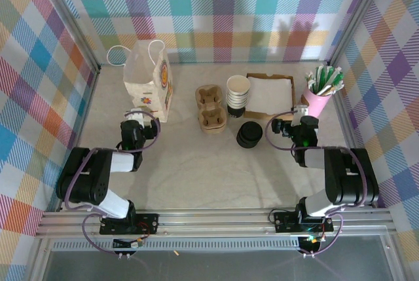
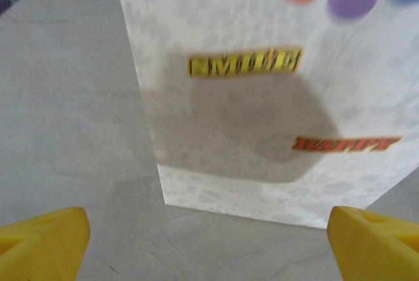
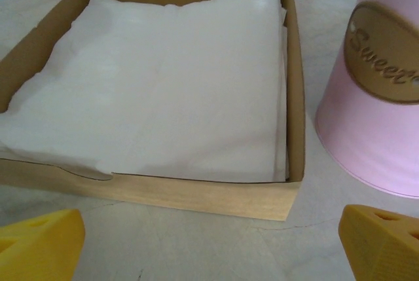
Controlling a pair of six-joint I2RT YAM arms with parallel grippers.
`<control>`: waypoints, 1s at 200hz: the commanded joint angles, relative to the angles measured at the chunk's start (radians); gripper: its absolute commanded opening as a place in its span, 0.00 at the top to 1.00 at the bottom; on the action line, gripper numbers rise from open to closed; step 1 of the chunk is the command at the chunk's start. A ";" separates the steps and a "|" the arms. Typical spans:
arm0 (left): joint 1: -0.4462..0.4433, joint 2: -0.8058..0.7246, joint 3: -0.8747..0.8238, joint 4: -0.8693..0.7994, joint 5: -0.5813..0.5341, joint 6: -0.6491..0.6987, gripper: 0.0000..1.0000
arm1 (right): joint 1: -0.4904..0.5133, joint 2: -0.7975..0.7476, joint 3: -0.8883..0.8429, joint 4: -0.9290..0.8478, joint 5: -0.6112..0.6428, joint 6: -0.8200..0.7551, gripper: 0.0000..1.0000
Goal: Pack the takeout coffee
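Fingers (image 2: 46, 242) of the left gripper (image 2: 206, 245) are yellow and spread wide apart. We see nothing between them but bare table (image 1: 196, 176). This gripper sits to the left of the cardboard cup carrier (image 1: 211, 107), and it points at a white paper bag (image 2: 262, 97). We can read the red word HAPPY on the bag. A gold word above it is too blurry for us to read.

The right gripper (image 3: 213, 245) is let go too. Its yellow fingers (image 3: 39, 245) stand far apart and hold nothing. It sits well to the right of the carrier.

The bag stands just left of the carrier, with its handle up. A stack of dark grey paper cups (image 1: 237, 94) with white rims stands just right of the carrier. A low pile of black lids (image 1: 249, 135) sits right of the carrier too, a bit closer to the arm bases. We cannot tell where the takeout coffee is, since we cannot pick out one cup with its lid on.

Farther right of the carrier, past the cups, lies a flat brown box (image 3: 196, 192) full of white napkins (image 3: 163, 84). Farthest right of the carrier stands a pink tin (image 3: 373, 130) with the word Sweet on a gold badge. Green and white sticks (image 1: 325, 79) poke out of its top. Checked walls (image 1: 222, 6) of many colours stand around the table.
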 commanded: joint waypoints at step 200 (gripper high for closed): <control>-0.478 -0.351 0.922 -1.529 0.072 -0.294 0.32 | 0.255 0.113 1.444 -1.824 -0.161 0.404 0.46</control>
